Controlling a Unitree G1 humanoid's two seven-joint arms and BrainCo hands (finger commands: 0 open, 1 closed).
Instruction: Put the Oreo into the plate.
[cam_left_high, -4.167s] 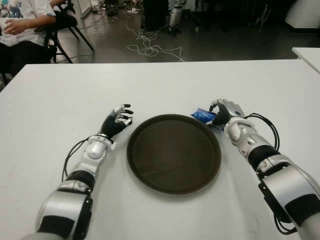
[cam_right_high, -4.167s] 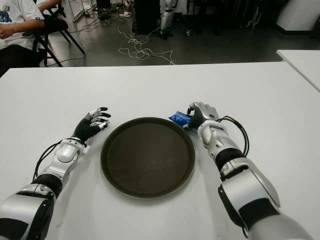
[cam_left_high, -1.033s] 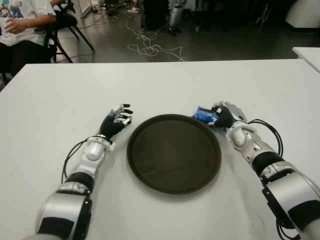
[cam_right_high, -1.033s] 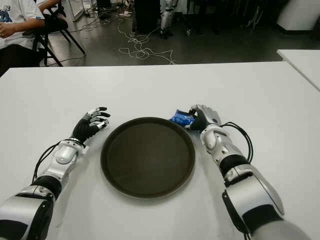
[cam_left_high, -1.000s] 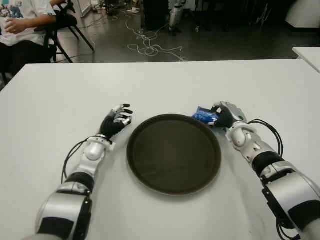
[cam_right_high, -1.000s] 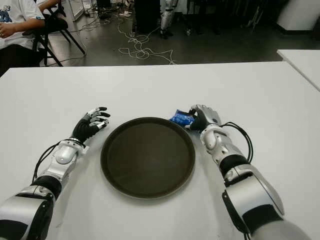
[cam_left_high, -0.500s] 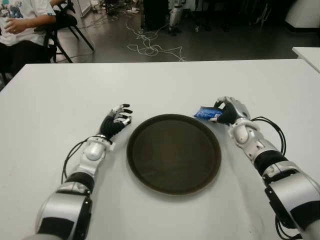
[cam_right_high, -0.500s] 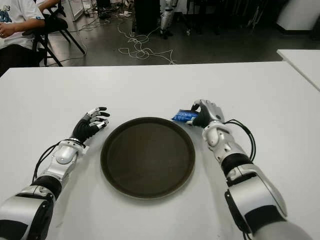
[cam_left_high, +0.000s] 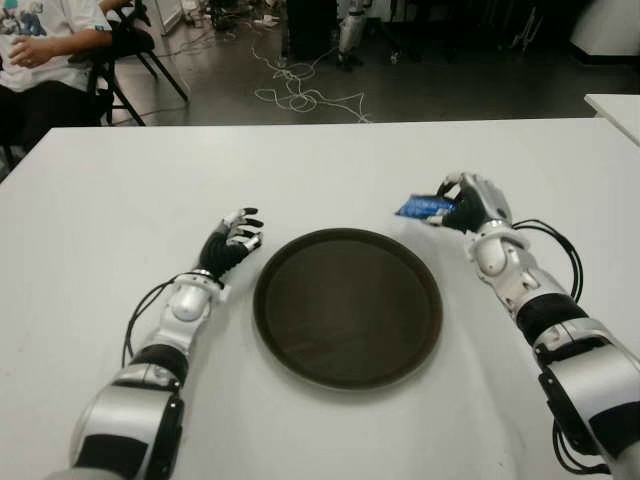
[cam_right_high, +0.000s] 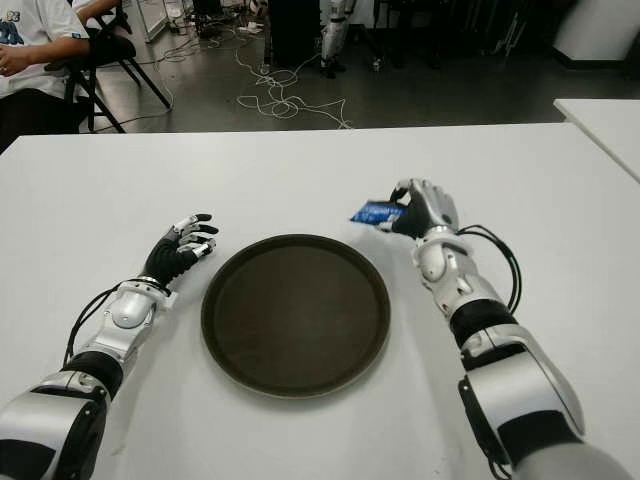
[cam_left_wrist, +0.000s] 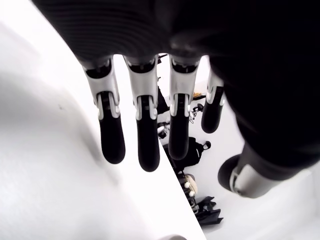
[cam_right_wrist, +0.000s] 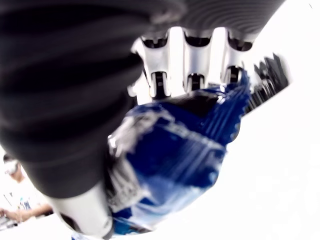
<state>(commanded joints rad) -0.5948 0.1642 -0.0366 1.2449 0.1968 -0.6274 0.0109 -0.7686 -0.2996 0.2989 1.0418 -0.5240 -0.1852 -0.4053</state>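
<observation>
Oreo (cam_left_high: 424, 208) pinched in right hand (cam_left_high: 470, 205) fingers, raised beyond plate (cam_left_high: 347, 306) rim; left hand (cam_left_high: 232, 243) fingers relaxed.

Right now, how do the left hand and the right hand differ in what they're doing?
The right hand is closed on the blue Oreo packet, while the left hand holds nothing, its fingers extended. The right hand shows beyond the plate's far right rim; the left hand shows beside the plate's left edge. Both are clear of the plate's inside, which holds nothing.

Bright even overhead light, glaring white table (cam_left_high: 330, 160), soft shadows, blurry wrist close-ups
</observation>
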